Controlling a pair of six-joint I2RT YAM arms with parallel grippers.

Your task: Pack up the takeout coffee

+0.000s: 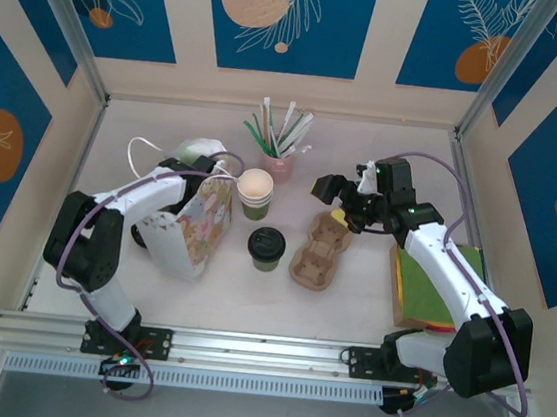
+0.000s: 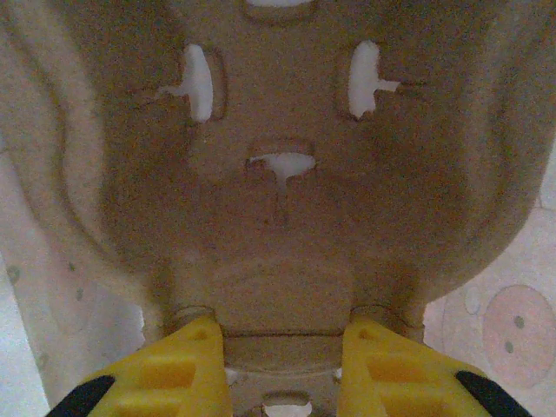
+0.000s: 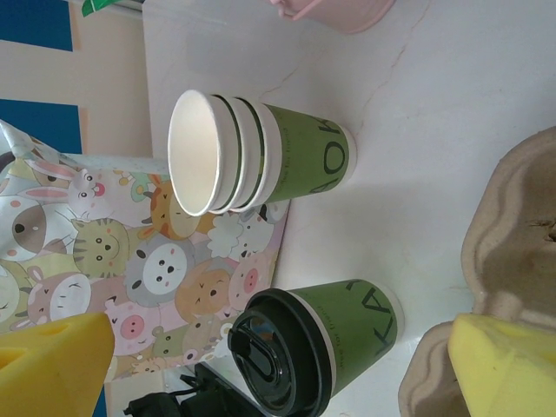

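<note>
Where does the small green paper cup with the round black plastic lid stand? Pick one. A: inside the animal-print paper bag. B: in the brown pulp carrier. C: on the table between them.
C: the lidded green cup stands upright on the table, bag on one side, carrier on the other.

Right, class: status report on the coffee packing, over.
Left gripper shut on pulp carrier at the bag. Right gripper open. Takeout coffee standing unpacked beside bag. Cup stack close behind it.
</note>
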